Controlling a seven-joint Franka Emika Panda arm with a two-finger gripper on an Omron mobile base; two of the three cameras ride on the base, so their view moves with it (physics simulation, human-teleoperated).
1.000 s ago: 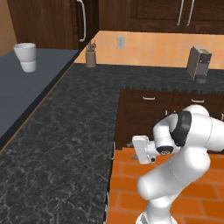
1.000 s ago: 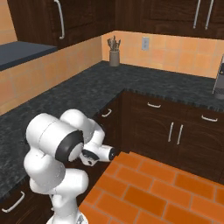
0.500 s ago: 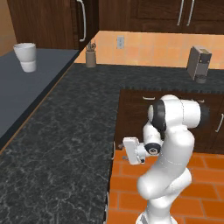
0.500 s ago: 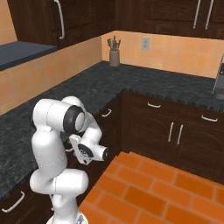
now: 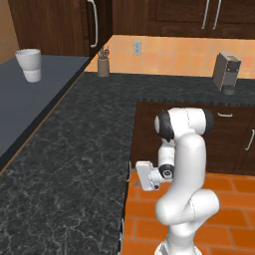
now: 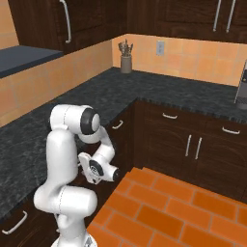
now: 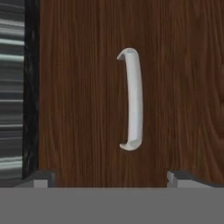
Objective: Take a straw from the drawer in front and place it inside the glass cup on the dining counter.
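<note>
Black speckled granite tabletop (image 5: 74,149) wraps the dark cabinets. Since 1 second ago the arm has straightened upward; gripper (image 5: 133,175) now faces the wide dark brown wooden drawer (image 7: 109,87), released wide, slim silver bar handle (image 7: 132,99) at 12 o'clock of the fingertips (image 7: 177,178). Drawer is closed, straw presumably inside; handle grab looks next. No readable writing anywhere.

Base cameras looked forward and down from behind arm (image 5: 182,169), left and right; both shared black counter (image 5: 74,149) corner. Hand camera sat close, apparently square-on, facing drawer (image 7: 105,87) front.
</note>
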